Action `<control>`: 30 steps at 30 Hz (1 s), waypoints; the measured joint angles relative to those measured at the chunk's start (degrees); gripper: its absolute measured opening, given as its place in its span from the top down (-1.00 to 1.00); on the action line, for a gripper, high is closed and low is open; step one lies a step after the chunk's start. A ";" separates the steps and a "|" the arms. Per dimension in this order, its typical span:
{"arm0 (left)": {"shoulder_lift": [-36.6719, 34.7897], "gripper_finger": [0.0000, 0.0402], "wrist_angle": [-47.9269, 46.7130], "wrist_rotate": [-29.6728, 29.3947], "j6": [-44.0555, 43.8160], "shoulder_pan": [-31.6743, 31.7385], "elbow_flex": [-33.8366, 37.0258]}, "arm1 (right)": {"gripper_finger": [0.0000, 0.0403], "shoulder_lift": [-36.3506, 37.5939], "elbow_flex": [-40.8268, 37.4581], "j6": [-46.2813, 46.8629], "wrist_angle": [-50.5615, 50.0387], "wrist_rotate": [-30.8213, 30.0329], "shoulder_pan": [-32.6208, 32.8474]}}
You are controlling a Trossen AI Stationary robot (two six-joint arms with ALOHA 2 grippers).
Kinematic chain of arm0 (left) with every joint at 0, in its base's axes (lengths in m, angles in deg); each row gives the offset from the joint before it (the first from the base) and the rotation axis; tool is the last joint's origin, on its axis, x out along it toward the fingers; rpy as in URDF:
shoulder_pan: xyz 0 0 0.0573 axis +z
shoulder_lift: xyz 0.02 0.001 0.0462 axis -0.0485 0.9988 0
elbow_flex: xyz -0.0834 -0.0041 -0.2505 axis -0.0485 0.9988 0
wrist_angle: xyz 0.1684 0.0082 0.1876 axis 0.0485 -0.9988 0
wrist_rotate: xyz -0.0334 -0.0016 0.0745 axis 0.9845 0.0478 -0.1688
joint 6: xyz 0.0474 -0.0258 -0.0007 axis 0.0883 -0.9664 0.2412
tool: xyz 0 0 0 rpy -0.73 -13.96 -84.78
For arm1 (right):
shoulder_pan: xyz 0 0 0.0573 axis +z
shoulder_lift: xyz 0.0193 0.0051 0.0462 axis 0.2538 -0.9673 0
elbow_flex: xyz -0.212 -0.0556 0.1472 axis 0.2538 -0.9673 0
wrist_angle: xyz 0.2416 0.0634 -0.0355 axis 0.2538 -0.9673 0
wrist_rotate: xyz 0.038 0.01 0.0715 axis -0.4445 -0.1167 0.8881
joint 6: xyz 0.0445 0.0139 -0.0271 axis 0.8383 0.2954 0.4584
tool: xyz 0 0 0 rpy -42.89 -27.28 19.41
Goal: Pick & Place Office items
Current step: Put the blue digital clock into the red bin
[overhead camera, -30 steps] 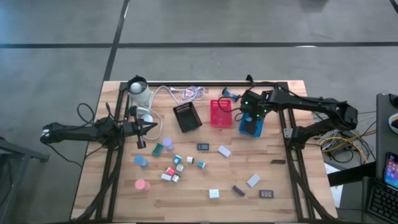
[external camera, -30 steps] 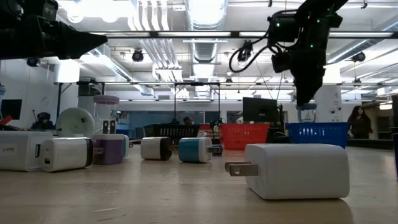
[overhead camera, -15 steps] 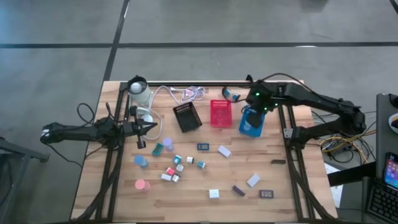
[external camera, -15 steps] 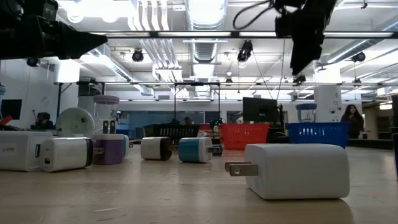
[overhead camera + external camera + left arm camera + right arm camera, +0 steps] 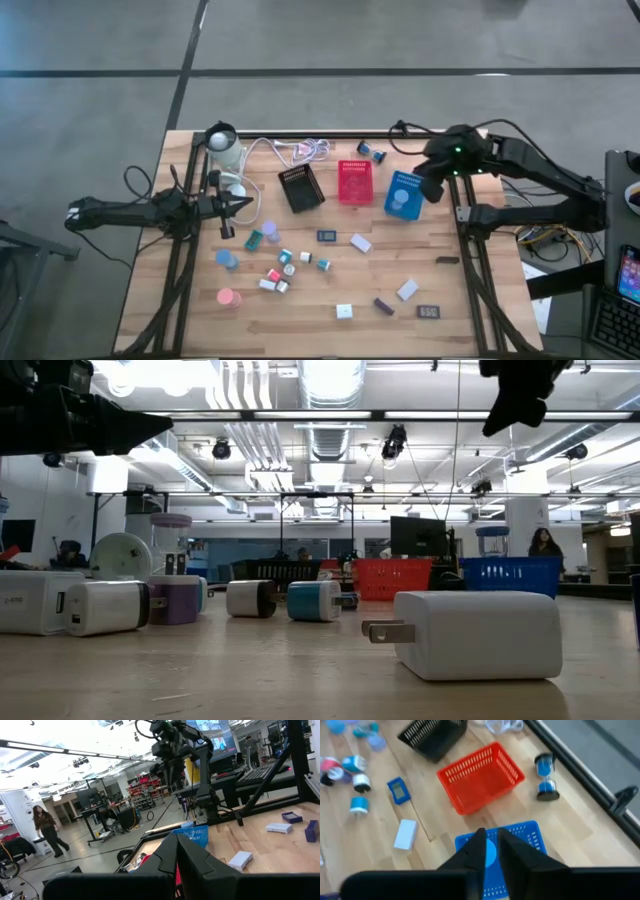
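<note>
Several office items lie loose on the wooden table (image 5: 470,330): a lavender-capped sand timer, a blue-capped one (image 5: 227,259), a pink-capped one (image 5: 228,296), a teal block (image 5: 254,240), white blocks (image 5: 344,311) and dark rectangles (image 5: 430,312). A blue-capped sand timer stands inside the blue tray (image 5: 415,181). My right gripper (image 5: 428,190) hangs high above that tray's right side, tilted down, shut and holding nothing (image 5: 491,847). My left gripper (image 5: 250,204) waits shut above the table's left part, pointing right (image 5: 177,847).
A red tray (image 5: 355,182) and a black tray (image 5: 301,187) stand left of the blue one. A blue hourglass (image 5: 545,777) lies behind them by the far rail. A white coiled cable (image 5: 305,150) and a white round device (image 5: 222,145) sit at the far left.
My right gripper has risen from over the blue tray and drawn back toward the table's right edge, tipping less steeply down. The blue tray, covered by it before, now shows with a blue-capped sand timer standing inside.
</note>
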 joint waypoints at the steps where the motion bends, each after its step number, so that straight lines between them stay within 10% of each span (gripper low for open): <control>1: -0.02 0.93 0.00 -0.02 0.00 -0.01 0.00 | 0.90 1.34 -0.88 -0.31 1.26 0.27 0.01; 18: 0.00 0.93 0.00 -0.01 0.00 0.01 0.00 | 0.96 27.50 -28.06 -5.81 44.31 6.75 0.01; 30: -0.02 0.93 0.00 -0.01 0.02 0.00 0.00 | 0.96 33.21 -45.53 -8.44 61.79 6.31 -0.01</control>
